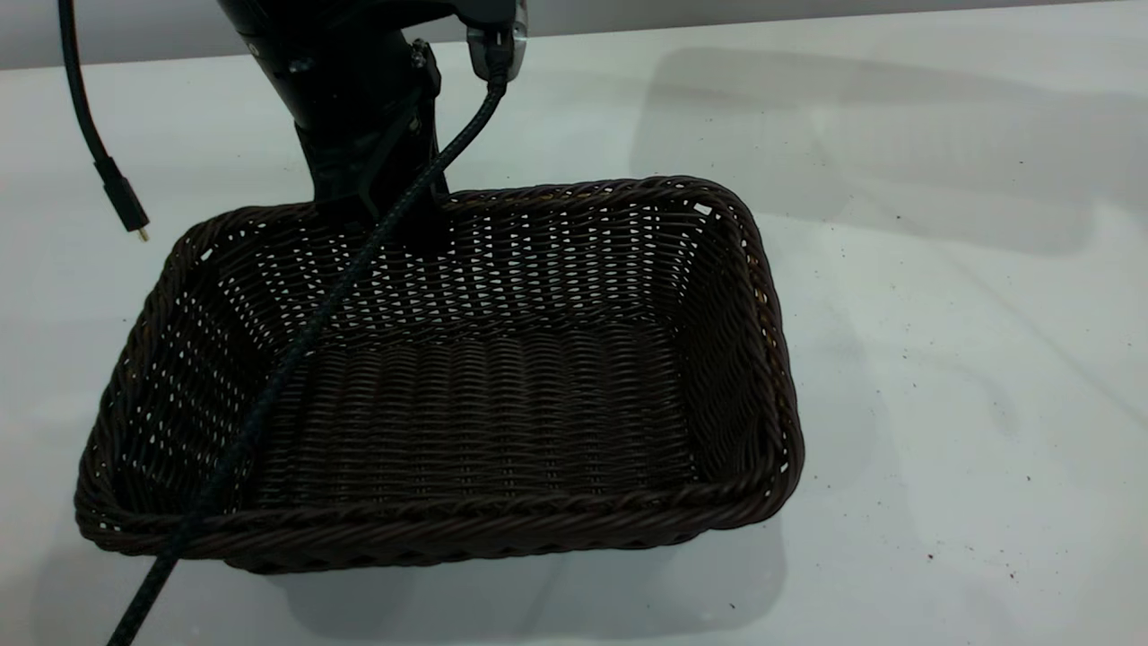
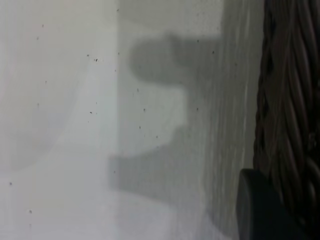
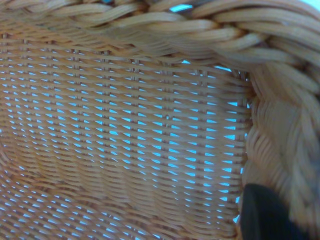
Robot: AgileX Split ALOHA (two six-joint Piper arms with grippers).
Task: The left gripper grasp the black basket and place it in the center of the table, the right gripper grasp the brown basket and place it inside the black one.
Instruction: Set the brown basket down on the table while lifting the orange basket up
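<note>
The black basket sits in the middle of the table, open side up and empty. My left gripper stands at the basket's far rim, its braided cable draped across the inside. In the left wrist view one dark finger lies against the outside of the dark woven wall, so the gripper is closed on that rim. In the right wrist view the brown basket fills the picture, and one dark finger presses on its wall just under the braided rim. The brown basket and right gripper are out of the exterior view.
A loose black cable with a plug end hangs at the far left above the table. White table surface shows to the right of the black basket and in front of it.
</note>
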